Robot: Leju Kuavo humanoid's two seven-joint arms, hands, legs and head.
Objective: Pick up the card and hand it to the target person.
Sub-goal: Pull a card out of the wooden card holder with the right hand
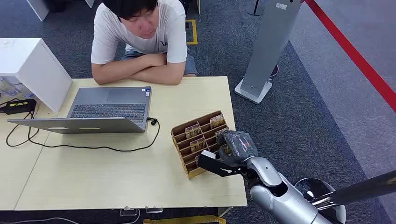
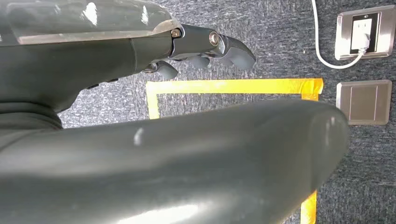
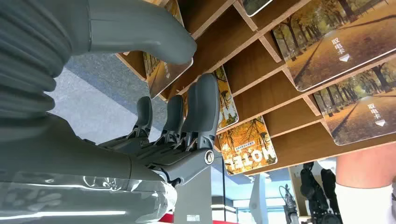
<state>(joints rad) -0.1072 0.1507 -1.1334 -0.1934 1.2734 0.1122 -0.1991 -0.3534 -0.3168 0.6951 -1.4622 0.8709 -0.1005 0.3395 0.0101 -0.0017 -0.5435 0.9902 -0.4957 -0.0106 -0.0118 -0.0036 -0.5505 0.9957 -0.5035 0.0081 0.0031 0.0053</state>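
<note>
**Right hand at the card rack, thumb and fingers around one card**

Head view: a light wooden table [image 1: 116,177] carries an open grey laptop [image 1: 100,112] with a black cable [image 1: 84,147] looping in front of it, and a brown wooden slotted card rack [image 1: 198,142] near the table's right edge. Several autumn-print hotel key cards stand in its slots. The silver right arm comes in from the lower right, and the right hand [image 1: 229,151] is at the rack's right end, touching it. A person in a white T-shirt [image 1: 140,32] sits at the far side with arms folded on the table. A white box [image 1: 30,65] stands at the left.

Left wrist view: the left hand [image 2: 205,51] hangs over dark carpet with yellow floor tape [image 2: 233,86]; its fingers are extended and hold nothing.

Right wrist view: the grey thumb lies on one face of an autumn-print card [image 3: 163,74] at the rack's end slot, with dark fingers [image 3: 205,107] on the other side; whether it is truly clamped I cannot tell.
</note>
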